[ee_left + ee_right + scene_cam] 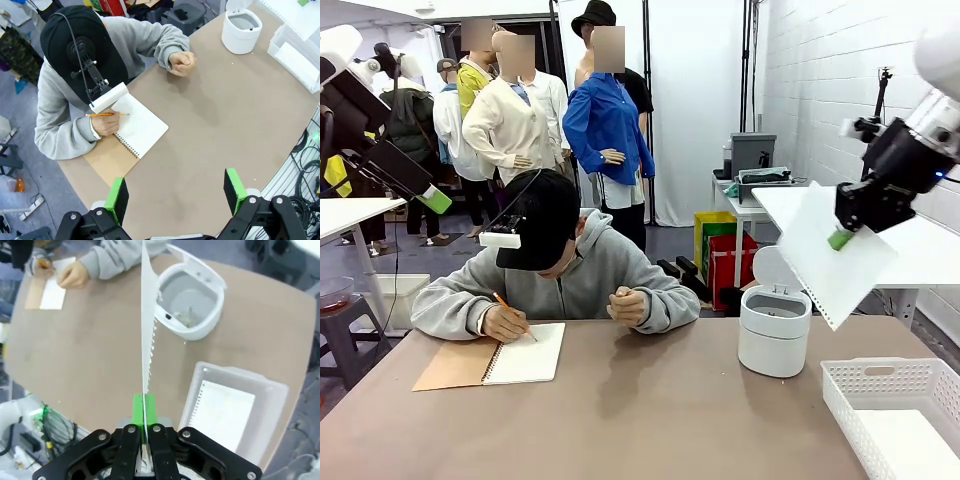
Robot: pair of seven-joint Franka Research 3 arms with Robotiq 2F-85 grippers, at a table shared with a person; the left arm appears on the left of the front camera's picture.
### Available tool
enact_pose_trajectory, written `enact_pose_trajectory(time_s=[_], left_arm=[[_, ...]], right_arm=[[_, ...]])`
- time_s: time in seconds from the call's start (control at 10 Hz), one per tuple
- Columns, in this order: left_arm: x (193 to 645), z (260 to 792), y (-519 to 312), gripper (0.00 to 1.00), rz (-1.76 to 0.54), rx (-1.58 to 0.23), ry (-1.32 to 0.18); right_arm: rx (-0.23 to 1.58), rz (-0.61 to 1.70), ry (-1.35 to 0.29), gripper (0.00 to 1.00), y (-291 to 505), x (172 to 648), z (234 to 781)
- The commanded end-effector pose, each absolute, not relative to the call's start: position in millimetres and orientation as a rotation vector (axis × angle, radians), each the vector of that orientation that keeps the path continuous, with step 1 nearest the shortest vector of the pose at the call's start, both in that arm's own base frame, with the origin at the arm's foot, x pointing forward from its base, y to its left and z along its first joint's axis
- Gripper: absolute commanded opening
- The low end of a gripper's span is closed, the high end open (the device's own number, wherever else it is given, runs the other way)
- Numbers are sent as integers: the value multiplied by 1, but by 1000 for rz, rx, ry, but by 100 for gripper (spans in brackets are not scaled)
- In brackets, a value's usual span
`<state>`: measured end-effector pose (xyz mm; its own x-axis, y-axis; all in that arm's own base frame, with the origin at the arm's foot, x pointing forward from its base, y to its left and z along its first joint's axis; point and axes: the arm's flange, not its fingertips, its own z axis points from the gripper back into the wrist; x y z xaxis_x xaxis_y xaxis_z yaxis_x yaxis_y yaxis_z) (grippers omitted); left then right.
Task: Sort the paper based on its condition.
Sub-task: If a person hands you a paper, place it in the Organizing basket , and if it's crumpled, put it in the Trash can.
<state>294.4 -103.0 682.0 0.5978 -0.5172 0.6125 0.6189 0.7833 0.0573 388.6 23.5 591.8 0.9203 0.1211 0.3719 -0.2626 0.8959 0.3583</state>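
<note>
My right gripper (840, 238) (144, 410) is shut on the upper edge of a flat white sheet of paper (825, 255) (146, 325) with a torn spiral edge. It holds the sheet in the air above the table's right side, between the bin and the basket. Another flat sheet (225, 412) (920, 455) lies in the white basket (880, 368) (240, 374). My left gripper (176, 194) (435, 198) hangs open and empty, high over the table's near-left edge.
A white round bin (775, 330) (190, 302) (241, 31) stands open at the right, with crumpled bits inside. At the far left a person writes with a pencil (106, 114) in a spiral notebook (525, 352) (142, 127). Their other fist (625, 305) rests on the table.
</note>
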Motion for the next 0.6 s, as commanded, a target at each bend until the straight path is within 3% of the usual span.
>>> enact_pose_trajectory(time_s=[0.0, 0.1, 0.5], left_arm=[[294, 682, -103, 100, -661, -165, -655], [294, 682, -103, 100, -661, -165, -655], [294, 682, -103, 100, -661, -165, -655]], right_arm=[[541, 78, -413, 0, 11, 379, 585], [416, 203, -350, 0, 24, 389, 592], [416, 203, -350, 0, 24, 389, 592]])
